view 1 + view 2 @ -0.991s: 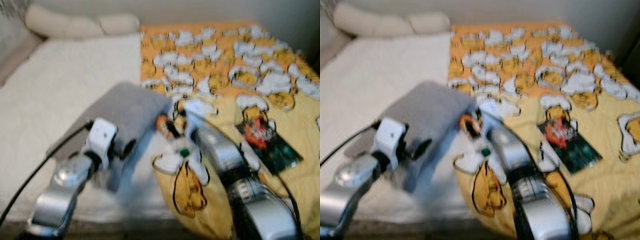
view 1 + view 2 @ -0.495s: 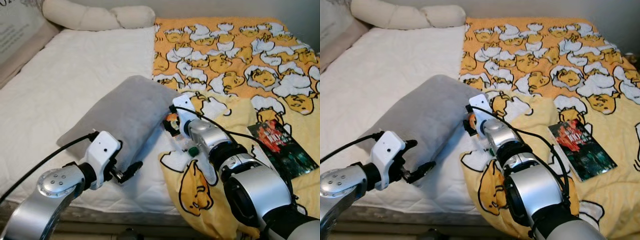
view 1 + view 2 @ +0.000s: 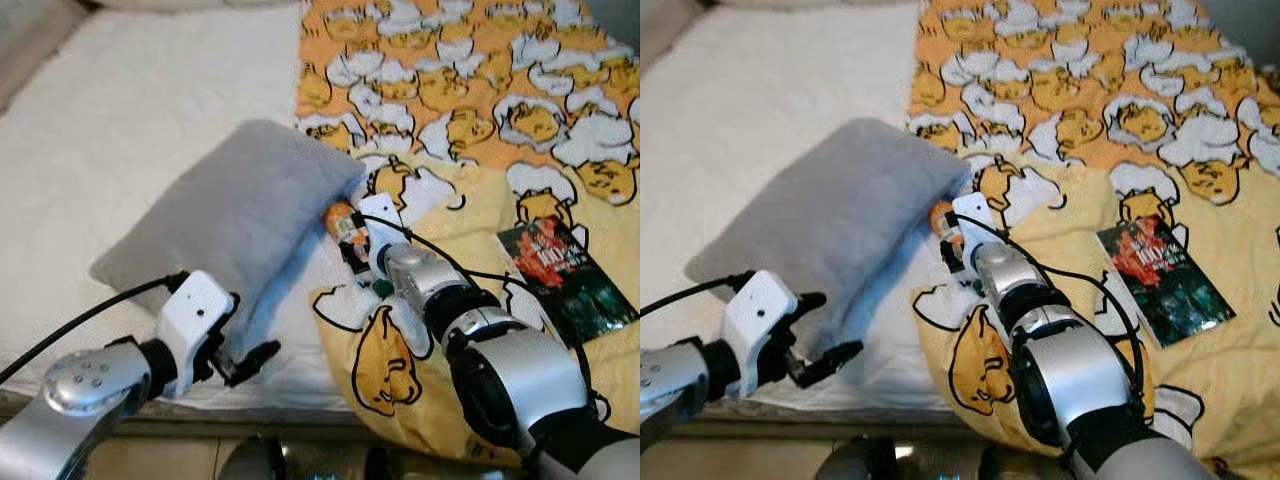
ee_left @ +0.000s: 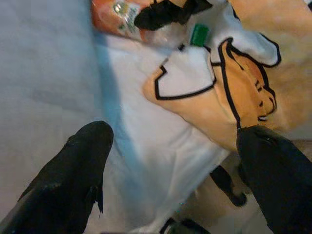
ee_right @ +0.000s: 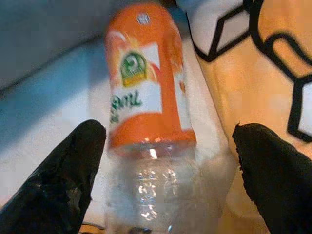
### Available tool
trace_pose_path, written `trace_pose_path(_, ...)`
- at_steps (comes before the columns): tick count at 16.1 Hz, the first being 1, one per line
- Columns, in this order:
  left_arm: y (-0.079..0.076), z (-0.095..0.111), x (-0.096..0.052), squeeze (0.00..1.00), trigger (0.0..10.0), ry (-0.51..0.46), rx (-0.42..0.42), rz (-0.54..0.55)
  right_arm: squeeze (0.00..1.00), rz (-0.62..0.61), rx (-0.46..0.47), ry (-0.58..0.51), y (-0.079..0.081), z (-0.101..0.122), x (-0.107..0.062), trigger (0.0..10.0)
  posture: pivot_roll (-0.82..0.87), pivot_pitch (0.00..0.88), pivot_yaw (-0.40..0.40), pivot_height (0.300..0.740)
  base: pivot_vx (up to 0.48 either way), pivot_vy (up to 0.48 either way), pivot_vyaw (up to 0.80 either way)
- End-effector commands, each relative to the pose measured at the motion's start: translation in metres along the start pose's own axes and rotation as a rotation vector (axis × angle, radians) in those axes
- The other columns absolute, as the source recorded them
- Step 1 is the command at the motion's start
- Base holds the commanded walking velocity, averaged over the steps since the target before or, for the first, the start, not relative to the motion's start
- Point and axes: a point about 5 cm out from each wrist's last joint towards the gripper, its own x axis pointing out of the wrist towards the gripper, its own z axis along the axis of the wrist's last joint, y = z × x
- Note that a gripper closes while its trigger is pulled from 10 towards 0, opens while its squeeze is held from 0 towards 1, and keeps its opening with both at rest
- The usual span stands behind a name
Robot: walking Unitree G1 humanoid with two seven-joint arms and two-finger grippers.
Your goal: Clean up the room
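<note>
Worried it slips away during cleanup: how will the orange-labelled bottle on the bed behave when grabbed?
The bottle looks like clear, empty plastic, so probably light and crushable. It lies on its side on soft bedding beside the grey pillow, so it may roll. The right gripper is open around it.

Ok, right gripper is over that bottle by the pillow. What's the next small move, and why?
Probably ease the right gripper down a little further and close. Its fingers stand open on either side of the orange-labelled bottle, which lies on the white sheet between the grey pillow and the yellow blanket, not yet clamped. The left gripper can wait, open at the bed's edge.
</note>
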Motion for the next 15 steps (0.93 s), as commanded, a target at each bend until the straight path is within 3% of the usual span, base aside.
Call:
trace_pose_path(1,0.0,0.0,-0.008,1.0,10.0,0.017,0.005,0.01,0.0,0.013,-0.006,0.01,0.004,-0.006,0.001,10.0,0.25,0.249,0.013,0.74,0.0,0.0,0.0)
trace_pose_path(3,-0.003,0.006,-0.015,1.0,10.0,0.013,0.002,0.017,0.0,0.015,0.03,0.011,0.006,-0.009,0.001,10.0,0.28,0.251,-0.001,0.74,0.0,0.0,0.0)
trace_pose_path(4,-0.005,0.008,-0.016,1.0,10.0,0.009,0.0,0.01,0.0,0.018,0.037,0.011,0.006,-0.009,0.001,8.0,0.28,0.258,-0.001,0.74,0.0,0.0,0.0)
trace_pose_path(5,-0.009,0.009,-0.017,1.0,10.0,0.006,-0.005,-0.009,0.0,0.027,0.041,0.007,0.006,-0.009,0.001,2.7,0.29,0.266,0.001,0.74,0.0,0.0,0.0)
trace_pose_path(6,-0.014,0.009,-0.018,1.0,10.0,0.005,-0.012,-0.036,0.0,0.038,0.041,0.003,0.007,-0.008,0.001,0.0,0.29,0.268,0.001,0.74,0.0,0.0,0.0)
trace_pose_path(9,-0.023,0.007,-0.019,1.0,10.0,0.025,-0.02,-0.092,0.0,0.034,0.043,0.039,0.004,-0.011,0.0,0.0,0.28,0.253,0.001,0.74,0.0,0.0,0.0)
trace_pose_path(15,-0.017,0.006,-0.015,1.0,10.0,0.029,-0.04,-0.07,0.0,0.014,0.134,0.023,-0.004,-0.009,0.0,0.0,0.26,0.215,0.003,0.74,0.0,0.0,0.0)
